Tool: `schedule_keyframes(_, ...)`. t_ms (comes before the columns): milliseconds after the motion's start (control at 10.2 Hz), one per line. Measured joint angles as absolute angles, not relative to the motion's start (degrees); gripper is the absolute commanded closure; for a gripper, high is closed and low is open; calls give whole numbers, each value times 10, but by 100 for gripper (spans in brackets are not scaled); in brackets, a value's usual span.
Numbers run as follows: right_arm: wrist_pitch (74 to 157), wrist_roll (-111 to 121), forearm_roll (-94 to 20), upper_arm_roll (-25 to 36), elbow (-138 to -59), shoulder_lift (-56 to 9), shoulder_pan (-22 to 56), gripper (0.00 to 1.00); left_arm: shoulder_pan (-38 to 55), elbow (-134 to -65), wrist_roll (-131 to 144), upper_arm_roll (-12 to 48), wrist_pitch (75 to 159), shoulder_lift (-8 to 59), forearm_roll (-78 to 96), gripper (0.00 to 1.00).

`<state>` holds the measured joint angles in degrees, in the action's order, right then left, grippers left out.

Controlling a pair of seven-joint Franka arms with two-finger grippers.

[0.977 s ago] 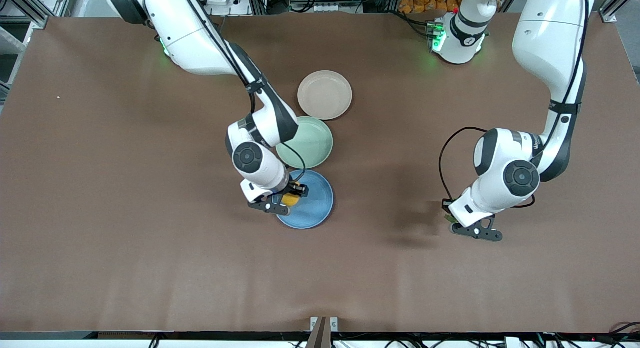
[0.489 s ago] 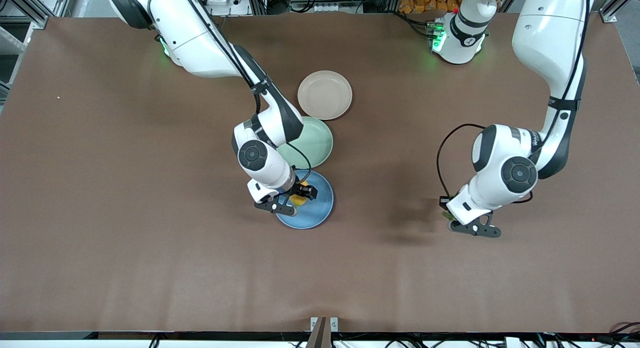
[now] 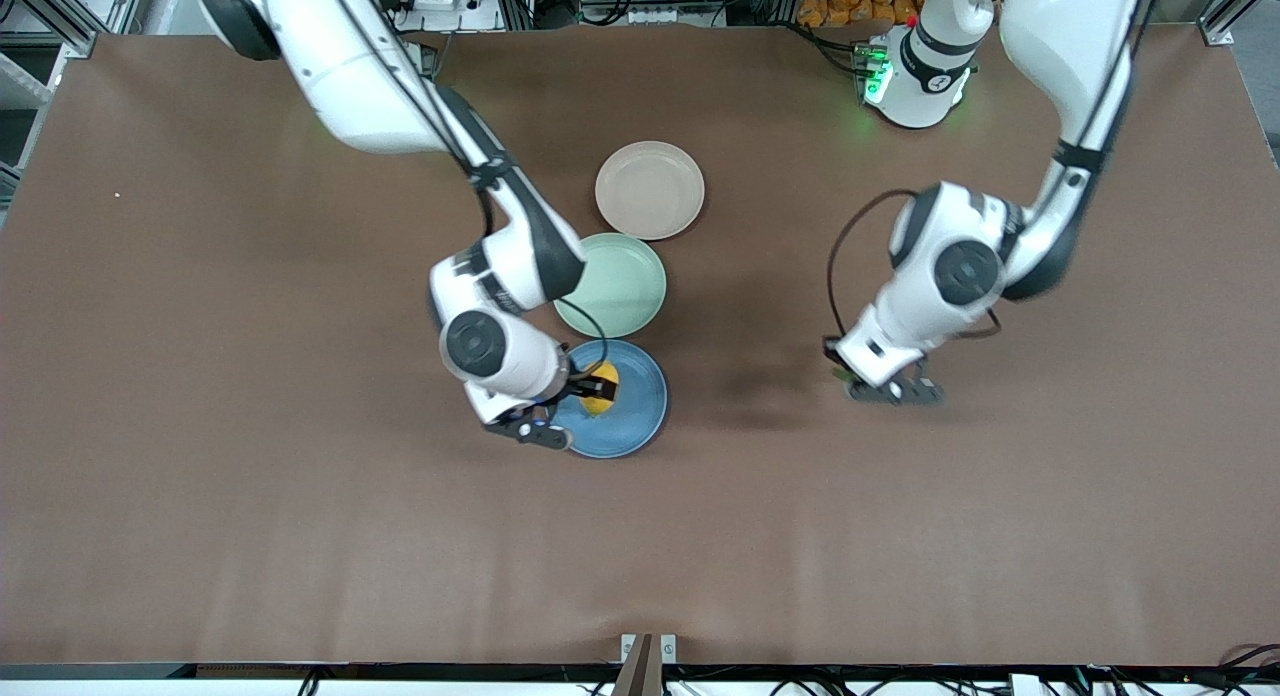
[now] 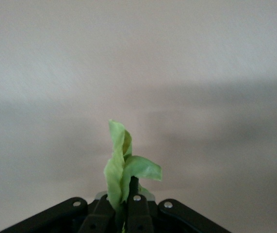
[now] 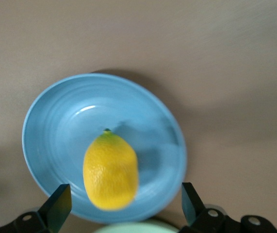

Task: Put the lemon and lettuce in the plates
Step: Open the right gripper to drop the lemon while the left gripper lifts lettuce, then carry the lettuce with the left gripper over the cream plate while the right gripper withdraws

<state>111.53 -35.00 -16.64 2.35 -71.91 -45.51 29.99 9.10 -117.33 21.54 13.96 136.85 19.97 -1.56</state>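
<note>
Spread wide, right gripper (image 5: 123, 206) fingers (image 5: 56, 206) apart on either side of lemon (image 5: 110, 171) without touching it; a second ago clamped on that fruit. Pinched shut on lettuce (image 4: 121, 167), left gripper (image 4: 123, 213), leaf standing up from between the fingertips.

Lying in blue plate (image 3: 640, 416), lemon (image 3: 599, 388) half hidden in front view by right gripper (image 3: 575, 401); long axis running from the green-tipped end at plate's middle toward the rim nearest the gripper. Partly covered by right arm: pale green plate (image 3: 625, 286), just above blue one in frame. Bare: beige-pink plate (image 3: 650, 190), upper centre. Barely visible in front view, lettuce (image 3: 843, 376), only a green sliver under left gripper (image 3: 885, 388).

Since earlier frame: left gripper shifted up and toward frame centre, over bare table (image 3: 250, 496); right gripper drawn back slightly from the lemon.
</note>
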Motion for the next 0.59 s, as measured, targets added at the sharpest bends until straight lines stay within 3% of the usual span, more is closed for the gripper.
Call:
schedule_keyframes(195, 992, -267, -166, 26, -676, -433, 234, 0, 93, -1232, 328, 213, 1379, 161, -15, 100)
schedule_keyframes(391, 917, -196, -162, 28, -670, -409, 175, 0, 98, -1243, 439, 300, 1379, 154, -15, 100)
schedule_keyframes(586, 876, -148, -126, 34, -670, -394, 138, 0, 120, -1245, 502, 339, 1369, 153, -15, 100)
